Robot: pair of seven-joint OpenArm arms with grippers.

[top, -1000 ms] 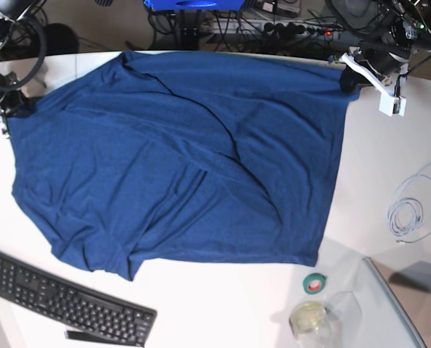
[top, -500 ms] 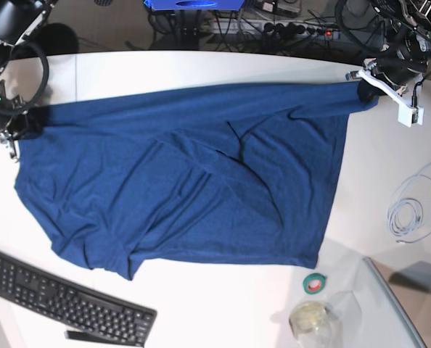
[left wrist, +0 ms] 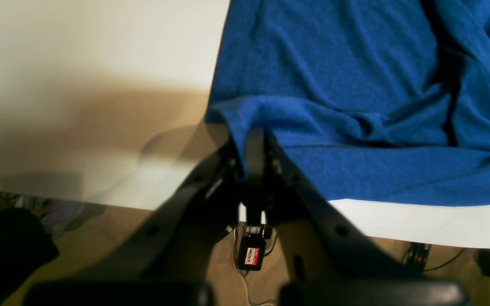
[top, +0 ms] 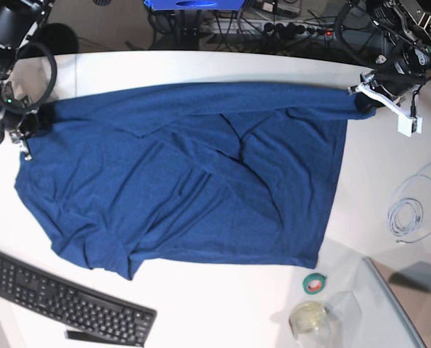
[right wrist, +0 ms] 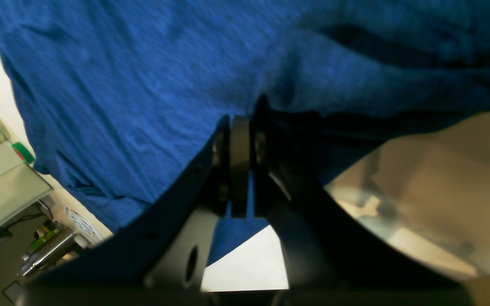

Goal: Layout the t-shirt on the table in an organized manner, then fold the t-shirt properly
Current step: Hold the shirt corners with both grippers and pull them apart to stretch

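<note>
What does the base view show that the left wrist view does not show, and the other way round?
Only the base view shows the black keyboard, the green tape roll, the coiled white cable and the right gripper.

Only the left wrist view shows the left gripper shut on the shirt's edge up close.

Both show the plain navy-blue knit t-shirt on the smooth white table.

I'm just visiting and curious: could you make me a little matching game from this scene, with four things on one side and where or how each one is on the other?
Things:
1. t-shirt
2. keyboard
3. tape roll
4. white cable

Descriptions:
A. green ring beside a glass jar
B. coiled loosely at the table edge
C. black, lying near the front corner
D. navy, pinched at two corners by both grippers

Pairs: 1-D, 2-C, 3-A, 4-B
</note>
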